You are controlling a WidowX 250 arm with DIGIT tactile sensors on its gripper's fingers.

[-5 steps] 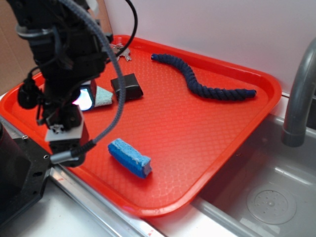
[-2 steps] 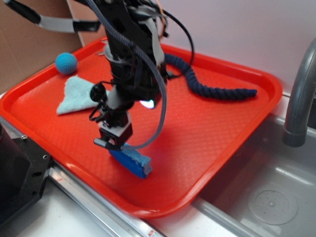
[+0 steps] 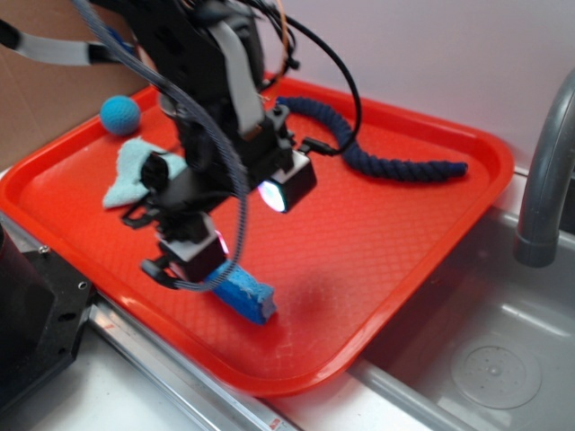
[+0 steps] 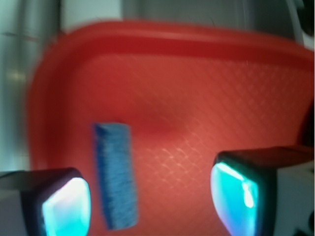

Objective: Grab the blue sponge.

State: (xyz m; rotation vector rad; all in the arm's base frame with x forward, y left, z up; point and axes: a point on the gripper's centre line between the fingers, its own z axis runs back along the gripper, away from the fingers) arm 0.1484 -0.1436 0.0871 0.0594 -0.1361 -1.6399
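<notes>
The blue sponge (image 3: 247,298) lies flat on the red tray (image 3: 377,233) near its front edge; in the wrist view the blue sponge (image 4: 115,174) is a long blue block running away from the camera. My gripper (image 3: 184,269) hangs just over the sponge's left end. In the wrist view my gripper (image 4: 150,204) is open, its two glowing pads wide apart. The sponge sits between them, close to the left pad (image 4: 66,206), and nothing is held.
A dark blue rope (image 3: 386,157) curls across the back of the tray. A light-blue cloth (image 3: 130,171) and a blue ball (image 3: 119,114) lie at the left. A metal sink (image 3: 485,359) and grey faucet (image 3: 544,180) stand to the right of the tray.
The arm swung from the tray's left side over to the sponge and then sank lower, its fingers now straddling the sponge's left end. The sponge has not moved.
</notes>
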